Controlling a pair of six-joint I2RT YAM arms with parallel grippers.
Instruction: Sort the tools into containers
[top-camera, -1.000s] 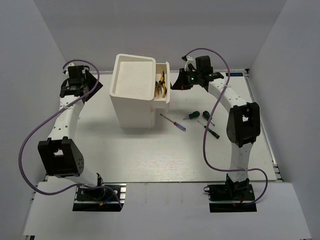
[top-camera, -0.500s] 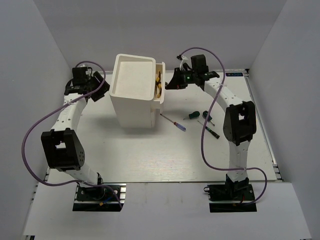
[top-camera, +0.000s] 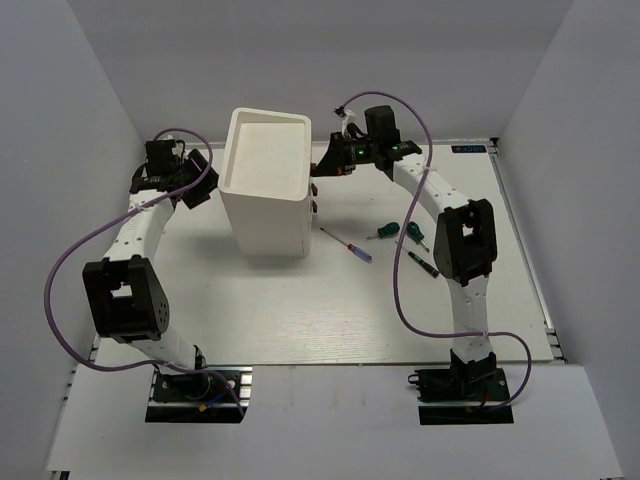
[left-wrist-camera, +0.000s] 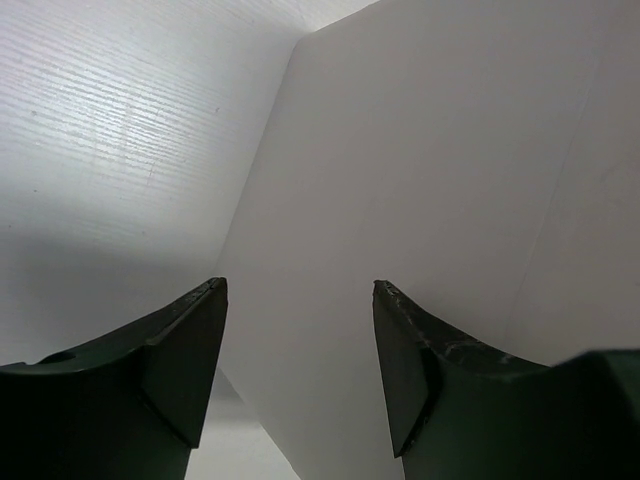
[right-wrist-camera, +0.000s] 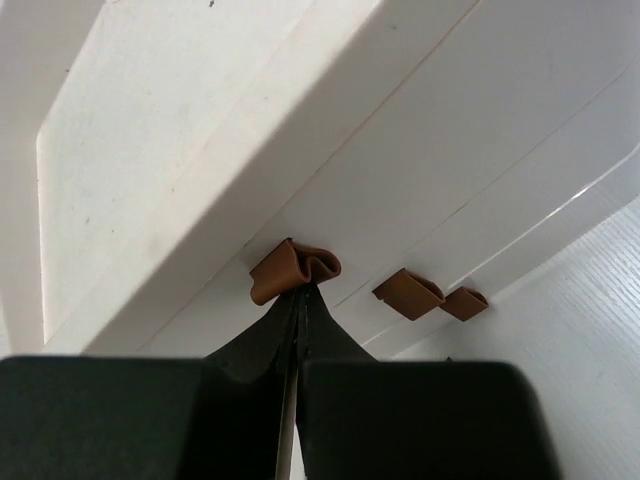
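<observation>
The tall white box stands at the back middle of the table with all its drawers shut. My right gripper is at its right side, shut on the top brown pull tab, which is crumpled at my fingertips. Two more brown tabs sit below it. My left gripper is open against the box's left wall, with nothing between its fingers. A thin red-and-blue screwdriver, two green-handled ones and a dark one lie right of the box. The pliers are hidden.
The white table is walled in white on the left, right and back. The screwdrivers lie between the box and the right arm's upright links. Purple cables loop from both arms.
The top drawer, open with the yellow pliers in it, has been pushed shut by my right gripper moving left. My left gripper has moved right up to the box's left wall.
</observation>
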